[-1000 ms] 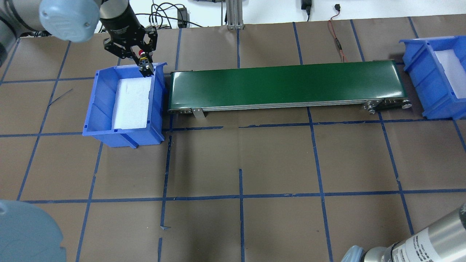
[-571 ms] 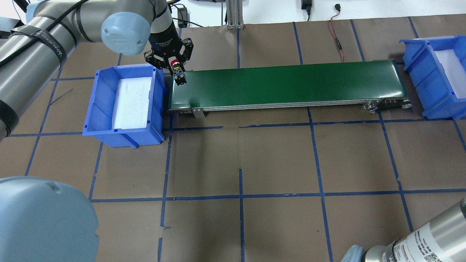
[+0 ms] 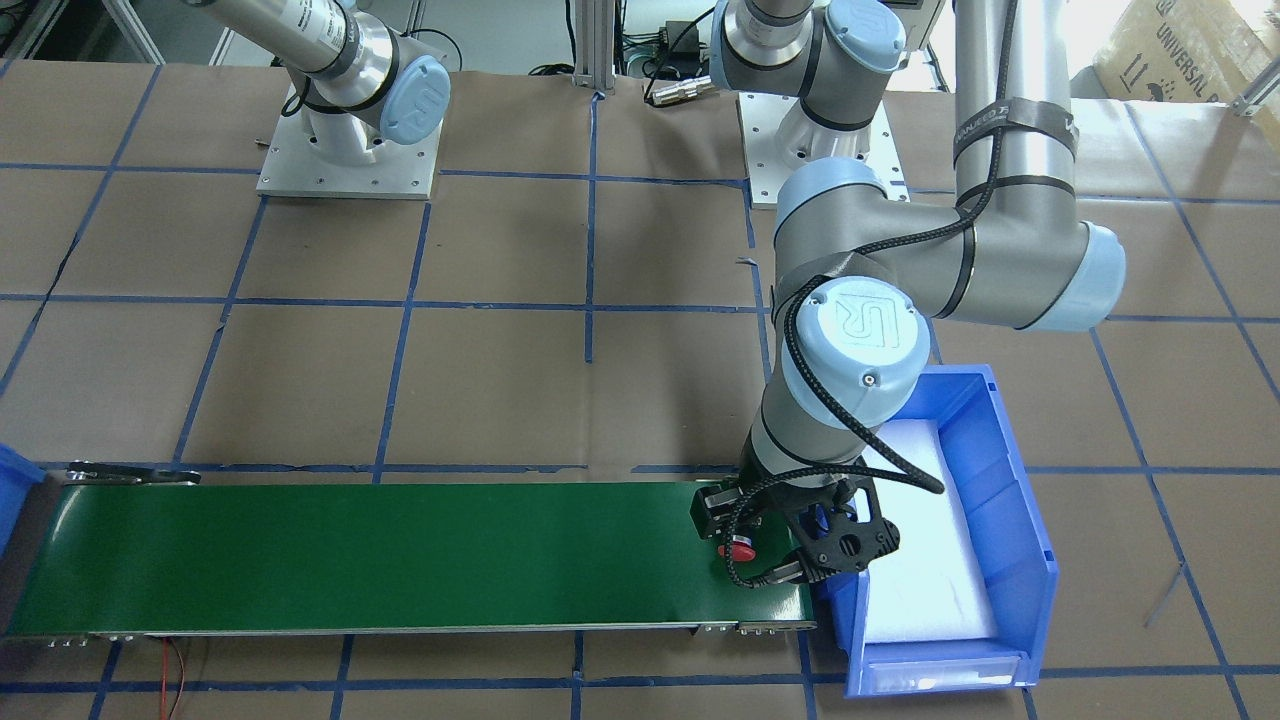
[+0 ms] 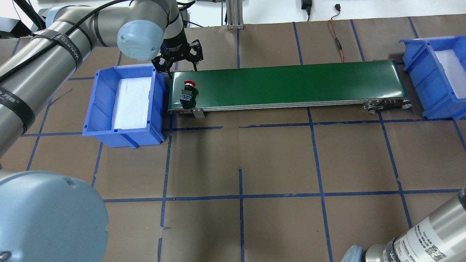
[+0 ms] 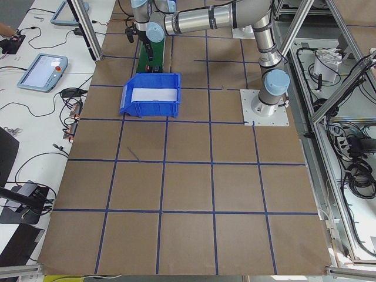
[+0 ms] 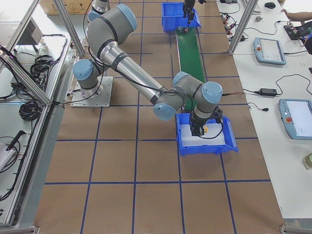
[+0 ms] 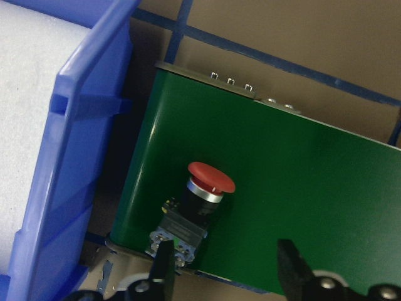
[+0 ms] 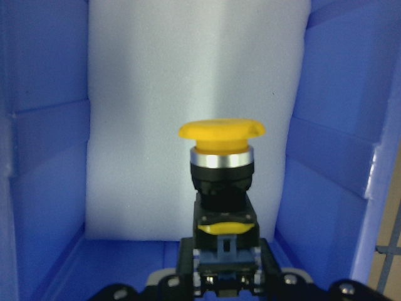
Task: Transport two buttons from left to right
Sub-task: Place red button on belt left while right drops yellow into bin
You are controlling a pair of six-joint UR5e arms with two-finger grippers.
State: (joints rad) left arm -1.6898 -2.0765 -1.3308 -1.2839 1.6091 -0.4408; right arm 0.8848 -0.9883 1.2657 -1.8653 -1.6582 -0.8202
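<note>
The red button [image 4: 188, 92] lies on its side on the left end of the green conveyor belt [image 4: 291, 83], free of any gripper. It also shows in the left wrist view [image 7: 203, 197] and the front-facing view [image 3: 740, 549]. My left gripper [image 4: 181, 64] is open and empty just above and behind it; its fingers [image 7: 164, 266] straddle empty air. My right gripper [image 8: 225, 276] is shut on the yellow button [image 8: 222, 135] and holds it on its side over the white foam of the right blue bin [image 8: 37, 157], as the exterior right view [image 6: 204, 129] also shows.
The left blue bin [image 4: 98, 105] with white foam stands against the belt's left end. The right blue bin [image 4: 418, 72] stands at the belt's right end. Blue tape lines grid the brown table. Cables lie at the far edge.
My left gripper carried the red button from over the left bin to the belt's left end, opened and let it go; the button now lies on the belt.
</note>
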